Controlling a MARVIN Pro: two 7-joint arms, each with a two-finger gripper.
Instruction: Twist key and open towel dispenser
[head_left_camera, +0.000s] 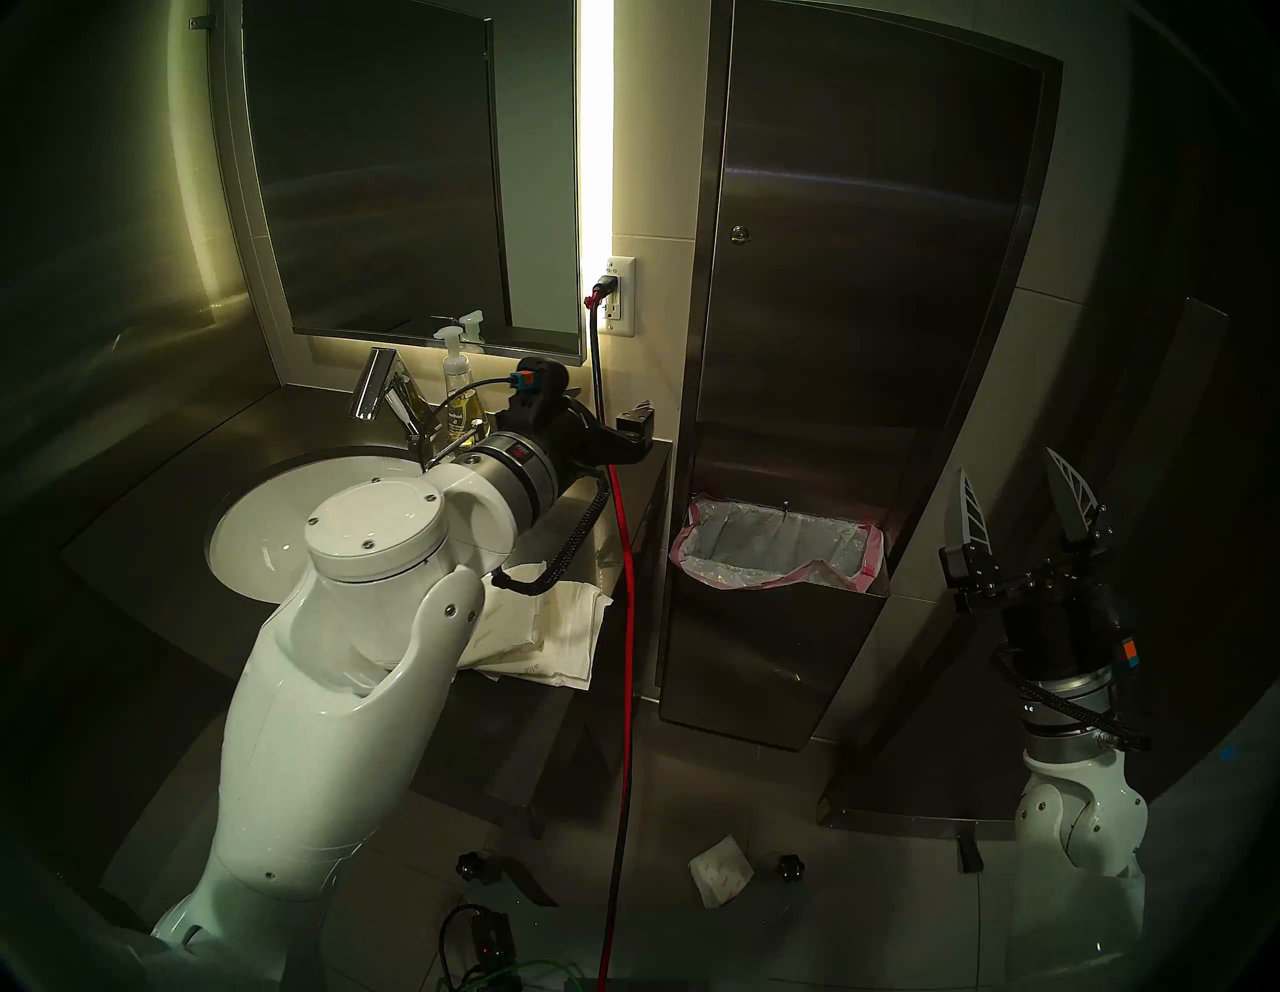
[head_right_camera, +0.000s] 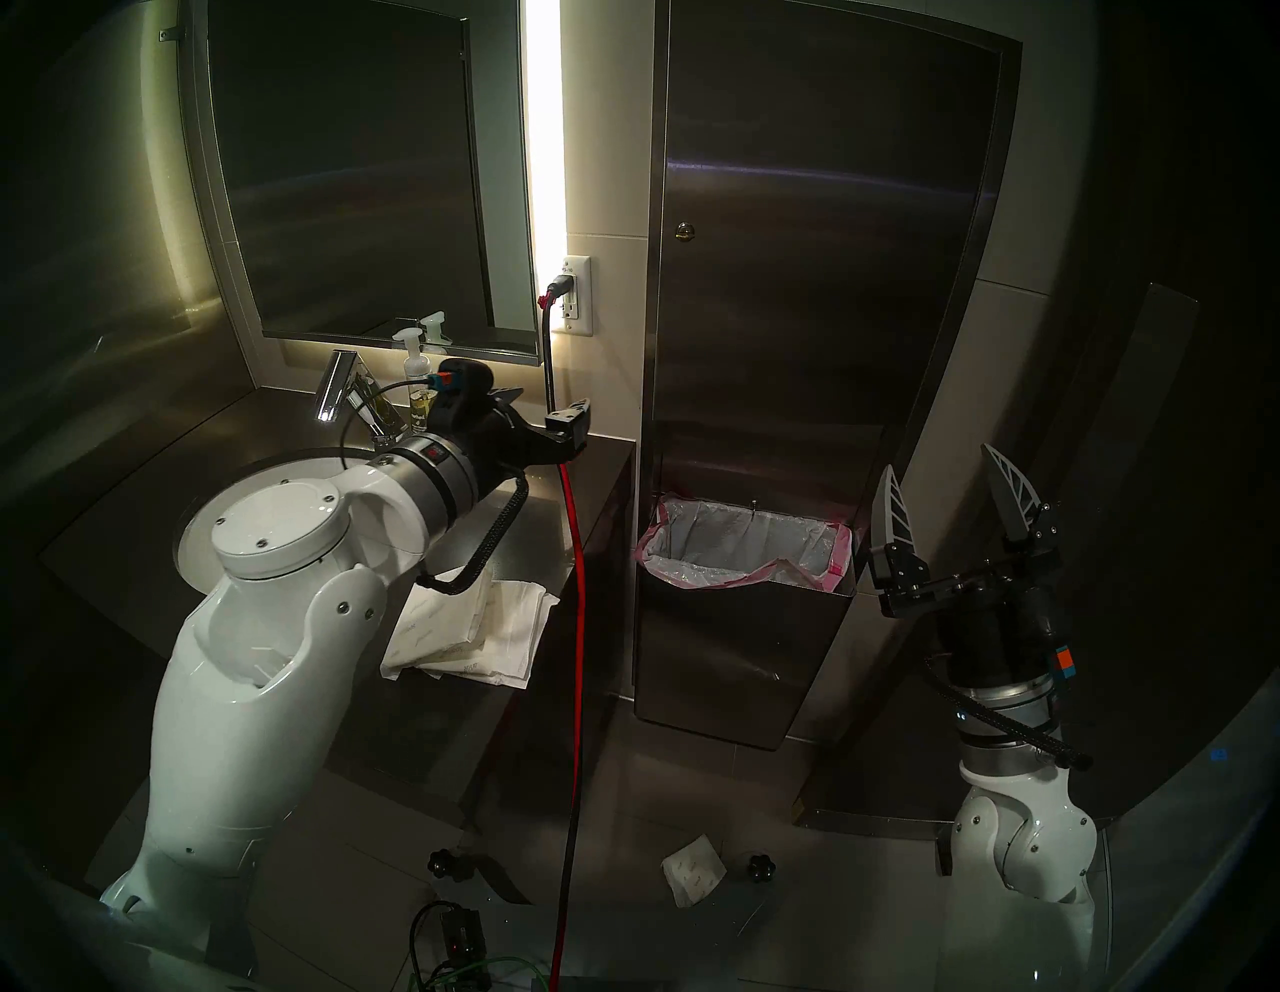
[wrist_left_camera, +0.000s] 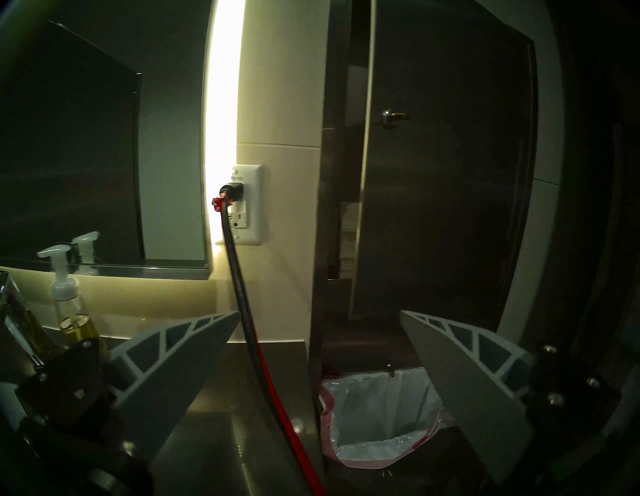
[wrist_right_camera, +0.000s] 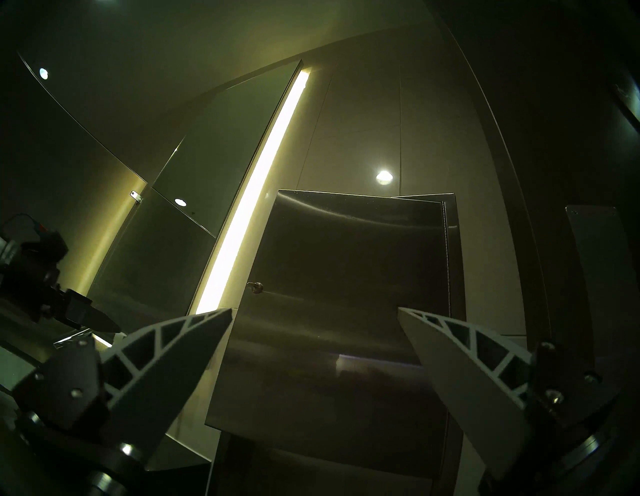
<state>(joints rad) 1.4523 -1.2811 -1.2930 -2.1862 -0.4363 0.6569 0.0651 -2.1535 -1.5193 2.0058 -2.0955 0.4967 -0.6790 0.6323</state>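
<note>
Standing ajar on the towel dispenser (wrist_left_camera: 450, 173), the steel door carries the key (wrist_left_camera: 393, 117) at mid-height near its left edge; left gripper (wrist_left_camera: 318, 315) and right gripper (head_left_camera: 1018, 499), both spread and empty, flank the dispenser.

The towel dispenser (head_left_camera: 859, 360) is a tall brushed stainless-steel cabinet set into the wall, filling the head view from 12 toward 3 o'clock. Its large flat door panel (wrist_left_camera: 446, 166) stands slightly ajar: in the left wrist view the door's left edge is swung away from the frame, leaving a dark gap with the edge of a pale stack of folded towels (wrist_left_camera: 348, 239) visible inside. The key (wrist_left_camera: 398, 116) sticks out level from a small round chrome lock (head_left_camera: 740, 234) near the door's left edge, about mid-height. Below the door, at 6 o'clock, sits the bin opening (head_left_camera: 776, 547), lined with a clear bag with a pink rim.
</note>
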